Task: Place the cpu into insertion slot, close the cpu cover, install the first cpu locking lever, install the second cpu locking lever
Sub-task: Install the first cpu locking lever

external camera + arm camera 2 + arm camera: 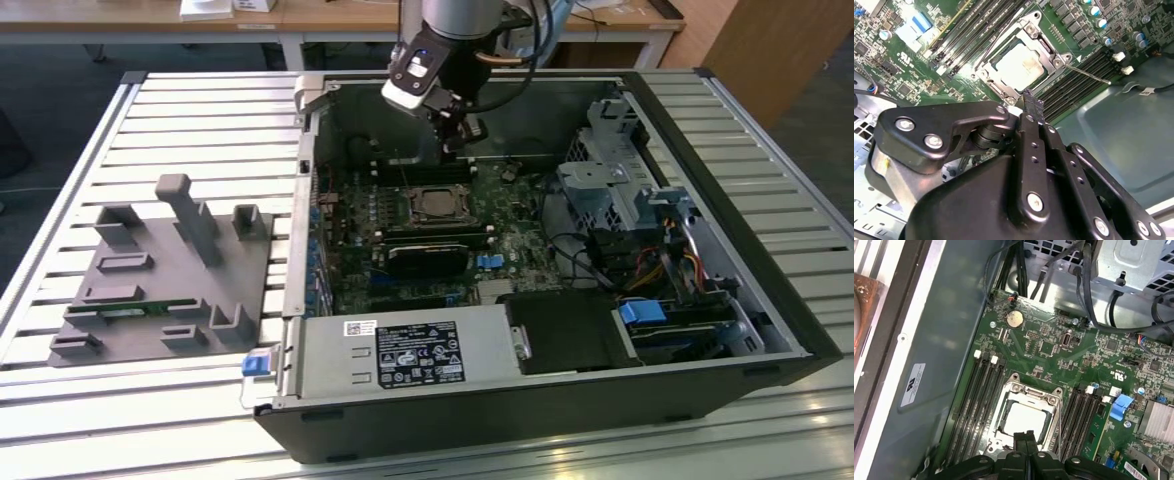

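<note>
The tool (454,148) hangs from the arm in the upper middle of the exterior view, inside the open computer case (534,410) that lies on the slatted tabletop (200,110). In both wrist views its 2 fingers (1019,440) are pressed together with nothing between them. The tool (1032,97) tip sits over the motherboard just beside the socket; it does not touch the board.

The cpu (434,205) lies flat in the insertion slot (1003,415) near the middle of the board, its pale metal face (1021,67) showing through the window of the cpu cover (1029,391). The cover lies down over it. In the second wrist view 1 thin metal lever (1088,75) juts from a corner of the socket and slants out across the neighbouring memory slots (1074,80), close to the tool tip.

More long black memory slots (985,400) flank the socket on its other side. Further out on the board are a coin battery (1014,318), a blue clip (1121,406) and a finned heatsink (1159,422).

In the exterior view a black block (427,255) sits just below the socket and a power supply (400,355) fills the case's lower edge. A drive cage (601,190) with loose cables (587,260) crowds the exterior view's right. A grey fixture (160,270) stands on the tabletop at the exterior view's left, close beside the case.
</note>
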Robot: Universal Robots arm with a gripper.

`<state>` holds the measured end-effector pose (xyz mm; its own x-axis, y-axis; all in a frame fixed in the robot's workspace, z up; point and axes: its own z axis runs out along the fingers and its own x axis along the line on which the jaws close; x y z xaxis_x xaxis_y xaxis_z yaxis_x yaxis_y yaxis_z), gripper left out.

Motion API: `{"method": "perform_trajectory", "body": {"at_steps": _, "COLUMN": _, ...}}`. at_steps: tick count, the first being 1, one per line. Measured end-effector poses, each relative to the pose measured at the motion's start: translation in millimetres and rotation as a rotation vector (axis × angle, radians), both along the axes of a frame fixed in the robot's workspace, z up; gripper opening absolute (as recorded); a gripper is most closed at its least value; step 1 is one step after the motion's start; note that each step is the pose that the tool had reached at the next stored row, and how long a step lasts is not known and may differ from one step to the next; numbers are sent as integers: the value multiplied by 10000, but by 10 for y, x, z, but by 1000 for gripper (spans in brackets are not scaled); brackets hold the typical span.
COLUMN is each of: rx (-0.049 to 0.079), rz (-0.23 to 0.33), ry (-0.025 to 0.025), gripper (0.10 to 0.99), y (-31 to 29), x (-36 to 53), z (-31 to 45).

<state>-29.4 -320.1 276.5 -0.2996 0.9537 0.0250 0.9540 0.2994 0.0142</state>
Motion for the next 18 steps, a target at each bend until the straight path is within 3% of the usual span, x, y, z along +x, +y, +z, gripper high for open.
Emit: {"method": "perform_trajectory", "body": {"at_steps": 18, "rx": 1, "rz": 623, "ry": -1, "gripper": 118, "y": 0, "x": 0, "z": 0}}
